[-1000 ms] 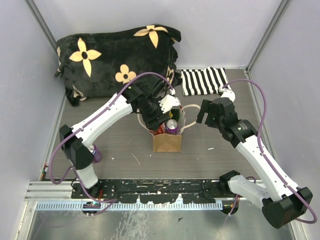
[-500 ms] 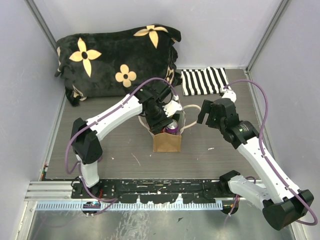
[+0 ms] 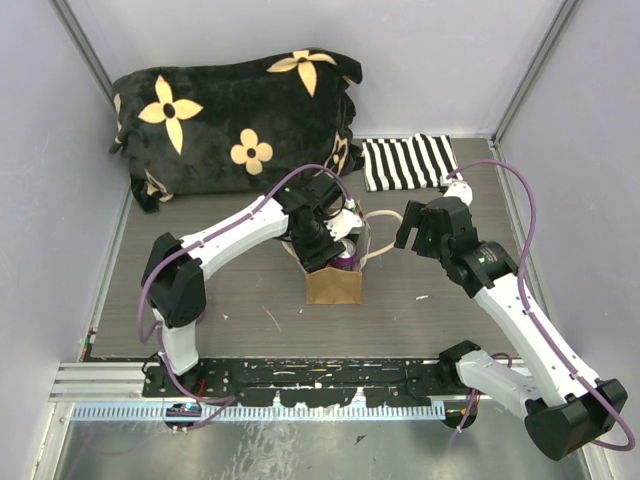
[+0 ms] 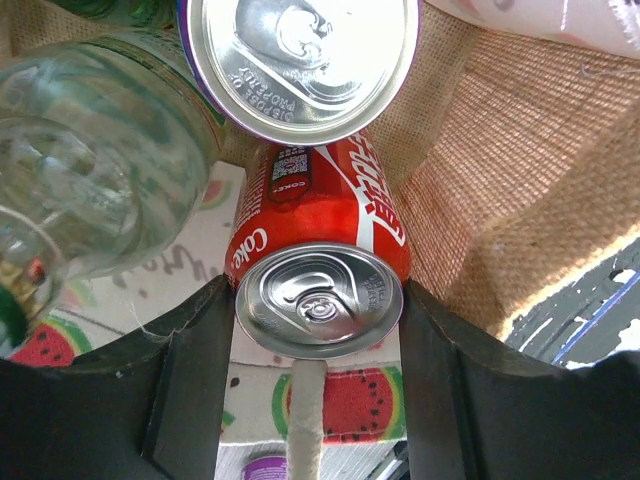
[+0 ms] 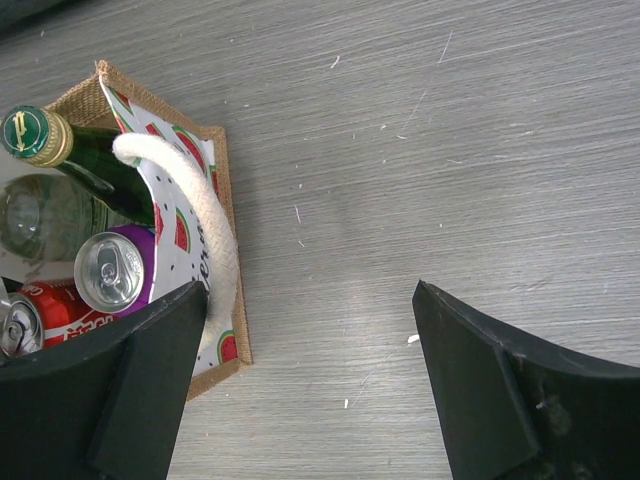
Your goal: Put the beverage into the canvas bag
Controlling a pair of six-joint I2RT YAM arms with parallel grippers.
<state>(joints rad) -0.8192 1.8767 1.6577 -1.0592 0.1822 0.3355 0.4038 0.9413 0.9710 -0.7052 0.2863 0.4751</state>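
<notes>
The canvas bag (image 3: 333, 286) stands mid-table, tan with a watermelon-print lining (image 4: 350, 395) and cream rope handles (image 3: 378, 215). My left gripper (image 3: 326, 246) reaches down into its mouth, shut on a red Coke can (image 4: 320, 225); both black fingers (image 4: 195, 380) press the can's sides just below its silver top. A purple can (image 4: 300, 60) and a clear bottle (image 4: 90, 160) stand in the bag beside it. My right gripper (image 3: 413, 226) is open and empty over bare table, right of the bag; its view shows the bag (image 5: 232, 250) holding a green bottle (image 5: 40, 135), the purple can (image 5: 112, 272) and the red can (image 5: 60, 312).
A big black plush item with yellow flowers (image 3: 235, 115) lies at the back left. A black-and-white striped cloth (image 3: 405, 162) lies at the back right. Grey walls close in the table on three sides.
My left arm has shifted a little right, its gripper still at the bag's mouth, beside the purple can. The right arm has hardly moved.
</notes>
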